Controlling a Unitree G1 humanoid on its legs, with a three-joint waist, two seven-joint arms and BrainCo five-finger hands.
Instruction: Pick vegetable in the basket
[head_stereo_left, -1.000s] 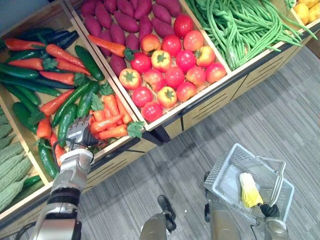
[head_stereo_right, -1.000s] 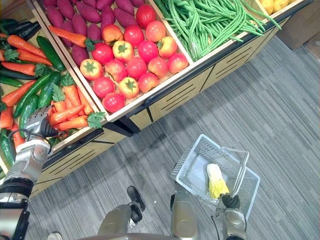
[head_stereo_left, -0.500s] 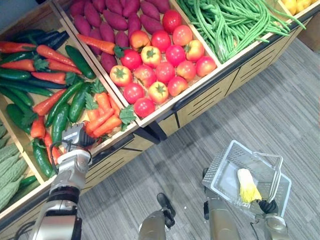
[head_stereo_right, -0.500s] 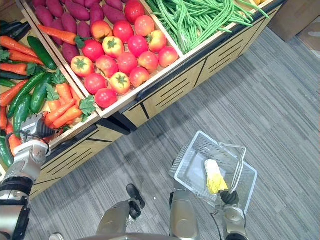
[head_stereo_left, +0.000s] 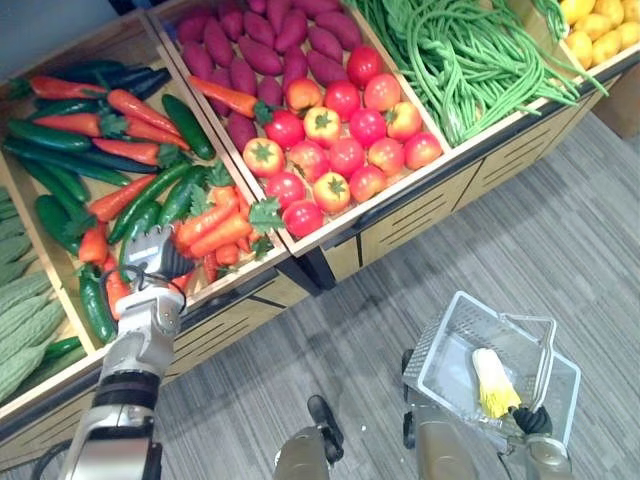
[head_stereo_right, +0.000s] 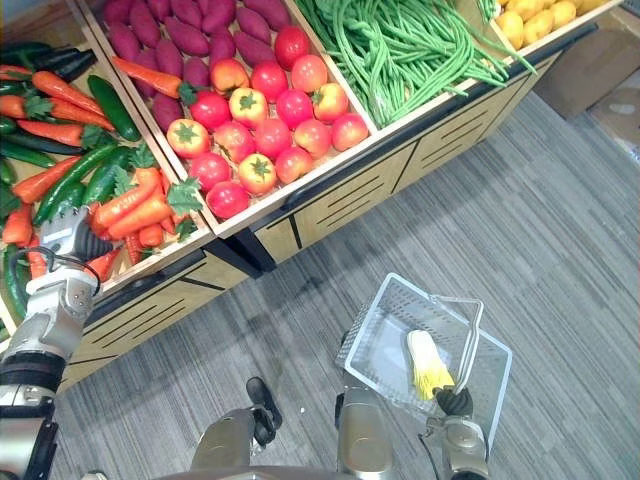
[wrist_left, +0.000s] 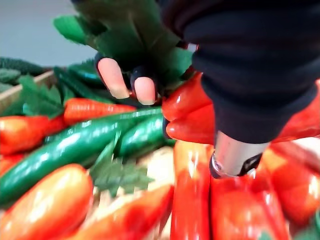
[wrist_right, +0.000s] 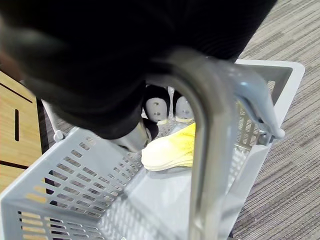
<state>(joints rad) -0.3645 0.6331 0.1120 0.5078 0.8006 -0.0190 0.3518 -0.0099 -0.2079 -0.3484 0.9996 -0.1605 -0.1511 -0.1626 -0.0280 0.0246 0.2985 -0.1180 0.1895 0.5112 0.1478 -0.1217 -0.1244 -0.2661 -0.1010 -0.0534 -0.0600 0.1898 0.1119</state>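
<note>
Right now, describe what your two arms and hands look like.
The left arm is silver-grey, in jointed segments with a dark band; the right arm is the same silver-grey. The left hand and right hand wear dark ribbed covers. The right hand's fingers are dark with pale tips.

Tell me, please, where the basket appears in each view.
Left eye view: basket at lower right, hanging from the right hand.
Right eye view: basket lower right of centre.
Right wrist view: basket close up, its handle in the right hand.
Left wrist view: faces carrots instead.
Shared landmark: the yellow vegetable lying inside it.
</note>
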